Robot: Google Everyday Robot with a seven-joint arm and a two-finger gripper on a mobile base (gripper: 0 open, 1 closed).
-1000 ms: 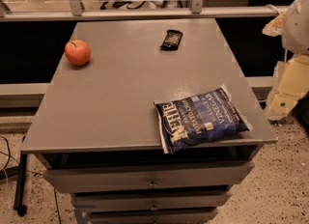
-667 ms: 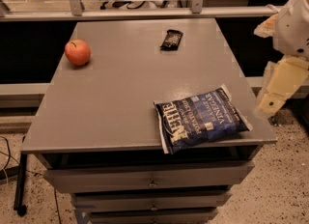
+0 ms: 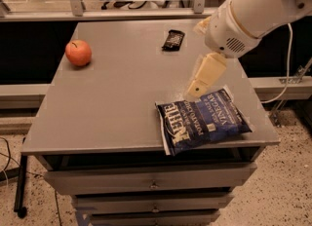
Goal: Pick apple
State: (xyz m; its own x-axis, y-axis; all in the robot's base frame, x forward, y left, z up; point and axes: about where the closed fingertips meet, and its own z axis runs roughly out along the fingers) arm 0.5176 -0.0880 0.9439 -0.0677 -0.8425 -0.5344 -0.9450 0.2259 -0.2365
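Note:
The apple [image 3: 78,52] is small, round and orange-red with a short dark stem. It sits at the far left of the grey table top [image 3: 117,103]. My gripper [image 3: 197,62] hangs over the right half of the table, on a white arm that comes in from the upper right. It is just above the top edge of the blue chip bag and far to the right of the apple. Its cream jaws stand apart with nothing between them.
A blue chip bag [image 3: 202,120] lies at the table's front right corner, overhanging the edge a little. A small dark snack bar [image 3: 173,39] lies at the back middle. Drawers sit below the top. Office chairs stand beyond the rail behind the table.
The arm has swung in from the right edge to over the table's right half, above the chip bag. The apple, bag and bar have not moved.

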